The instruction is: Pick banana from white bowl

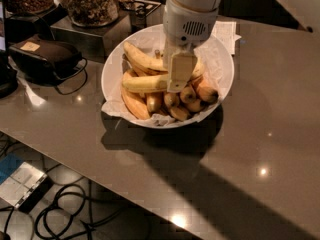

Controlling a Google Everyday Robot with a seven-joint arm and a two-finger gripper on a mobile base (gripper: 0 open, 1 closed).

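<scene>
One white bowl [106,79] on counter [250,149], paper-lined; holds three long bananas and roughly six short ones. Banana [145,83] lies across bowl's middle, right end hidden behind gripper [179,84], which hangs low over it. Jaws' state: cannot tell.

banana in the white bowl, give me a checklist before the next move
1. Long, thick, pale yellow banana lies in the large round white bowl: ok.
2. Gripper sits low over one end of that banana: ok.
3. Firm hold on the banana: cannot tell.
4. Room from the short orange-yellow bunched bananas: not ok, they crowd the gripper.
5. Bowl fully on the grey table: ok.
</scene>
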